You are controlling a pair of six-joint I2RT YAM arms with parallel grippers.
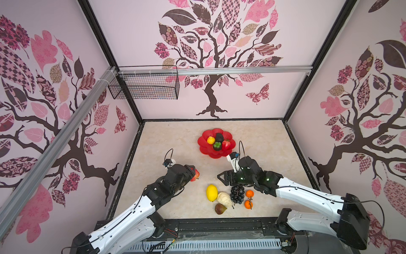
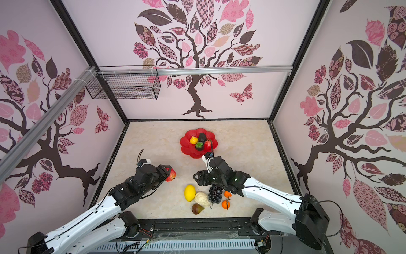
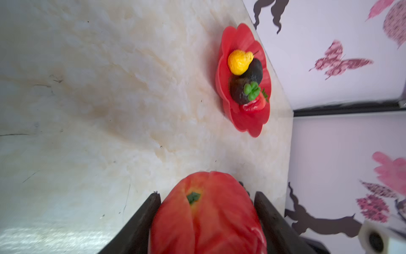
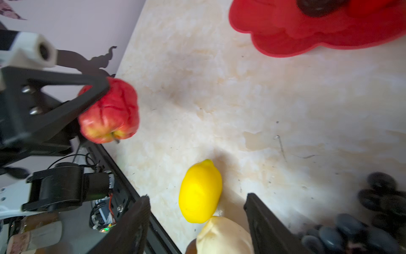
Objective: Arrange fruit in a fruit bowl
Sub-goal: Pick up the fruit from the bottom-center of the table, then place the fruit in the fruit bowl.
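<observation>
Inside left tool (image 3: 207, 195): red apple (image 4: 109, 112), clamped; right tool (image 4: 196, 196) apart, near lemon (image 1: 211, 192).

- The table (image 1: 175, 136) had a smooth, stone-look top, cream and veined, with a soft sheen.
- The fruit bowl (image 1: 203, 143) looked like glossy red plastic.
- The apple (image 3: 208, 215) had a waxy red skin, creased and wrinkled.
- The lemon (image 4: 200, 193) was smooth, matt yellow.
- The cream knobbly piece (image 1: 224, 198) was matt and lumpy.
- The grapes (image 1: 237, 194) were dark, smooth and slightly shiny.
- The wire basket (image 1: 145, 88) was thin black metal wire.
- The rail (image 1: 219, 70) was bare brushed metal.
- The right gripper (image 4: 196, 196) had fingers (image 4: 265, 222) of matt black plastic, finely ridged.
- The left arm (image 1: 131, 211) wore a smooth white plastic shell.
</observation>
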